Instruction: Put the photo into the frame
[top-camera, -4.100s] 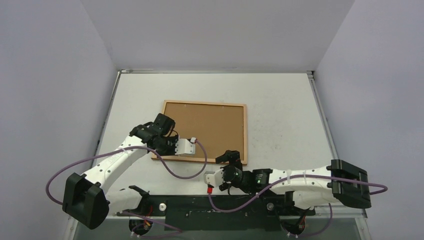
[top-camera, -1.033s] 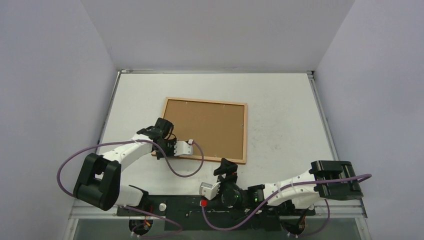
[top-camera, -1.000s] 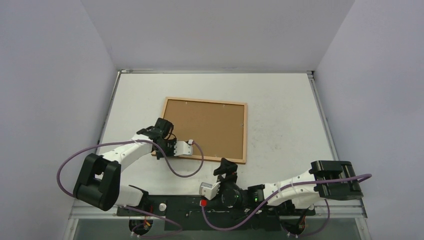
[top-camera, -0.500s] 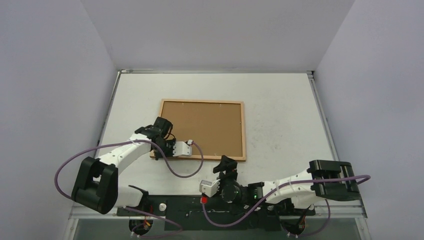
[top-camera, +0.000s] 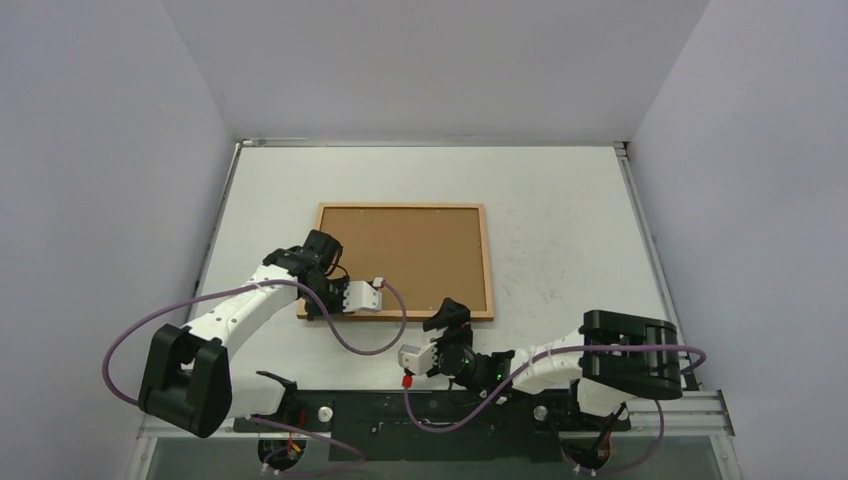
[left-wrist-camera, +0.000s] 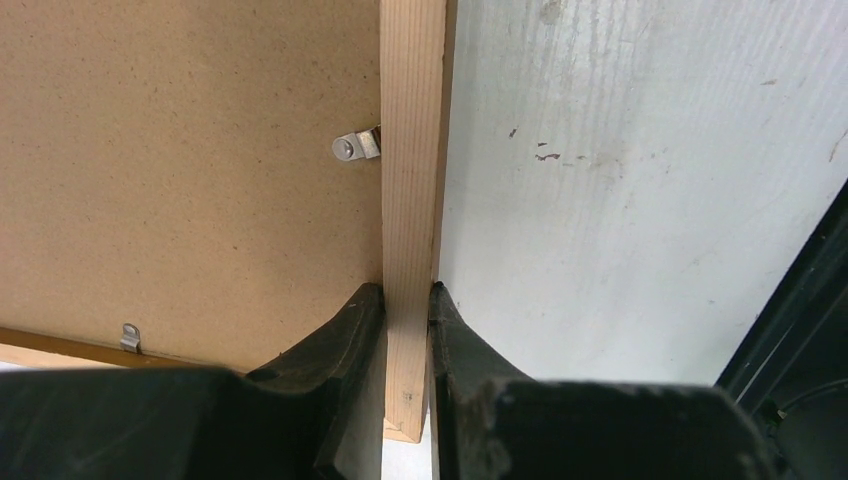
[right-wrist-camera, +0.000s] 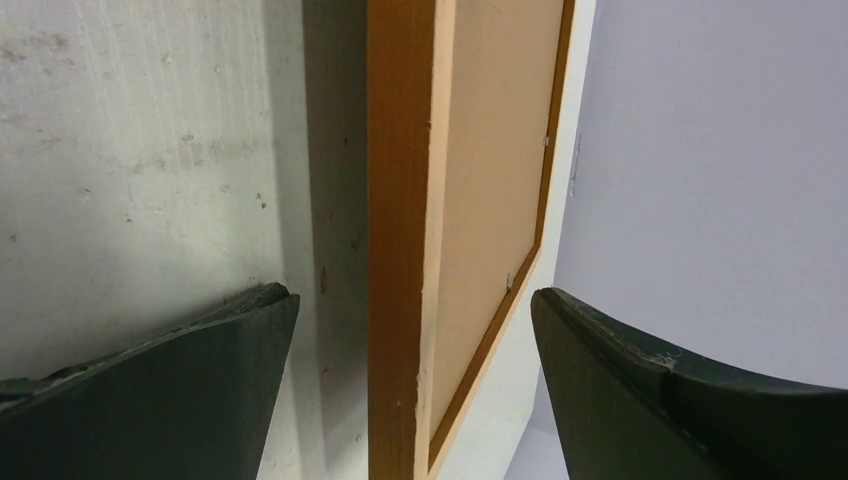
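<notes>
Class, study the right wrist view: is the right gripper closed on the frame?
No, the right gripper stands wide open, and the wooden edge of the frame lies untouched in the gap.

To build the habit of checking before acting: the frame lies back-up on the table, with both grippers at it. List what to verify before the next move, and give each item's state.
1. Left gripper shut on the frame border: ok.
2. Right gripper open, astride the frame's edge: ok.
3. Fibreboard backing out of the frame: not ok.
4. Metal clip clear of the backing: not ok.
5. Photo in view: not ok.
</notes>
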